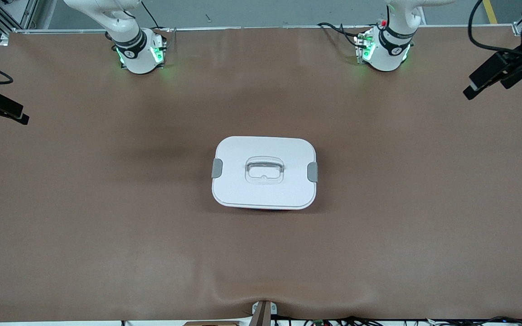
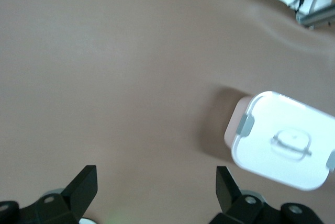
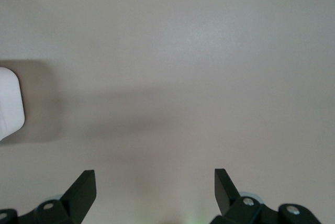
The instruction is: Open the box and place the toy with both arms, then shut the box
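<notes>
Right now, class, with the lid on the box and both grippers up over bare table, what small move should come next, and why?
Probably keep drawing the left gripper back, away from the closed box, and leave the right gripper still. The lid sits shut, no toy shows on the table, and the left gripper and right gripper both hang apart from the box.

The box (image 1: 264, 172) sat at the centre of the frame in the front view, flat on the brown table (image 1: 107, 203), its white lid (image 1: 288, 154) on. Grey clips (image 1: 217, 168) marked the lid's two short ends, and a clear recessed handle (image 1: 264, 170) lay at its middle. A thin pink edge showed beneath the lid's lower rim
</notes>
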Tool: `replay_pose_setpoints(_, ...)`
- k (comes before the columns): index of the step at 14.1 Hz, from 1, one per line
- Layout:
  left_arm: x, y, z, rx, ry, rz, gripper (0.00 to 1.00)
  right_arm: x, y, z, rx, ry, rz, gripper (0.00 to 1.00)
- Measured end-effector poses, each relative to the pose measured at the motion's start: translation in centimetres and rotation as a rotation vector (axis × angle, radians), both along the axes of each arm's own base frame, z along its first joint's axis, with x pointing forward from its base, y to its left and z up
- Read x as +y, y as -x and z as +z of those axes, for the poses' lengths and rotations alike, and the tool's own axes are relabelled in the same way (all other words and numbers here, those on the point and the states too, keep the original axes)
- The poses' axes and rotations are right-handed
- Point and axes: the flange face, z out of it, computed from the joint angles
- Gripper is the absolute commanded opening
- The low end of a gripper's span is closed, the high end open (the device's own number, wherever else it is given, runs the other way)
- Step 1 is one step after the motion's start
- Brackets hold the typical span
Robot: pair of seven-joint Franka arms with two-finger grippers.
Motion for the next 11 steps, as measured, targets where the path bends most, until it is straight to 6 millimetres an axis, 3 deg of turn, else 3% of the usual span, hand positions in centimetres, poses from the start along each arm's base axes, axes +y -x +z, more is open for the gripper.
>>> replay_pose_setpoints(4,2.3,-0.5,-1.9,0.041,-0.004,-0.064,1.00,0.0,0.0,0.0,0.000,0.000,0.000,1.00)
replay_pose_setpoints(11,3.3,0.0,-2.8,0.098,-0.053,-0.140,1.00,0.0,0.0,0.0,0.000,0.000,-0.001,1.00)
